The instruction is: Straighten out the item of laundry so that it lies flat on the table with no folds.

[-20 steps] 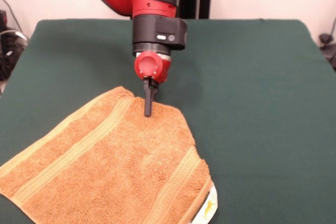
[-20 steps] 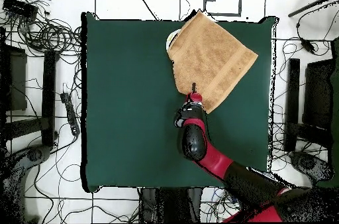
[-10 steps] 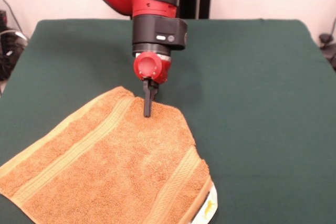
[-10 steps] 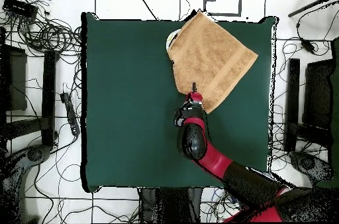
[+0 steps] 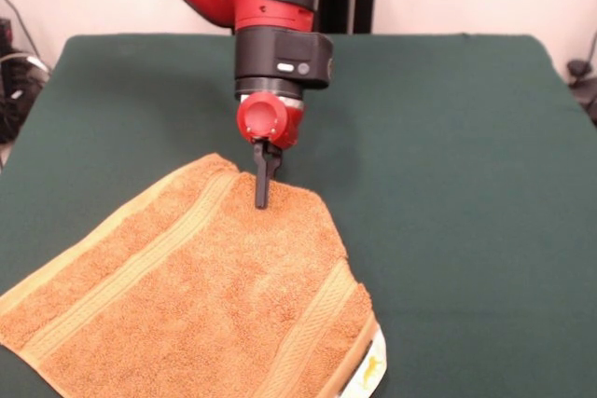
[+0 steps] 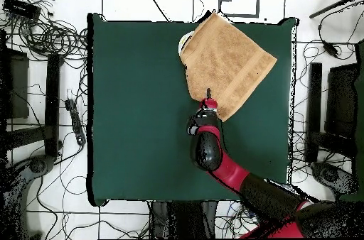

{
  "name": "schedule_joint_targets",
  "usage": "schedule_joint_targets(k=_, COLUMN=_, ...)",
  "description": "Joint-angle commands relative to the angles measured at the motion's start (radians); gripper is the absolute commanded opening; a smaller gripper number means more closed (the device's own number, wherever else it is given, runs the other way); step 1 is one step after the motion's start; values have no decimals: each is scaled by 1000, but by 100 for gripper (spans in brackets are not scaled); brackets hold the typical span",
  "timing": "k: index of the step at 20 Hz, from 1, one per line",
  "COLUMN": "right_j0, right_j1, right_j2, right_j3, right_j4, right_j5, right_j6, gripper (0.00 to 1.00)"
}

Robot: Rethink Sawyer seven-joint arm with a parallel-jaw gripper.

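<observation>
Front view shows almost nothing has changed: the gripper stays planted, closed, on the towel's far edge. Whether it pinches cloth I cannot tell; a fold remains at the counter's near edge.

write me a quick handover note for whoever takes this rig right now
Gripper: shut, tips down on the towel near its far corner; whether it pinches any cloth cannot be told.
Towel: spread at an angle by the table's near edge in the front view, reaching that edge at its left and bottom. A pale underside shows at its lower right edge, which looks turned over.
Done: most of it lies flat.
Left: probably flatten that turned edge and bring the towel fully onto the table.
</observation>
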Motion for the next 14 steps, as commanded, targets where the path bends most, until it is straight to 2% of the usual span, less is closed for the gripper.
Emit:
schedule_joint_targets(k=1, right_j0=218, right_j1=349, right_j2=319, right_j3=-429, right_j4=235, right_j5=586, right_j6=185, gripper=100)
schedule_joint_targets(k=14, right_j0=232, right_j1=320, right_j2=350, right_j3=-371, right_j4=331, right_j5=559, right_j6=246, gripper=100)
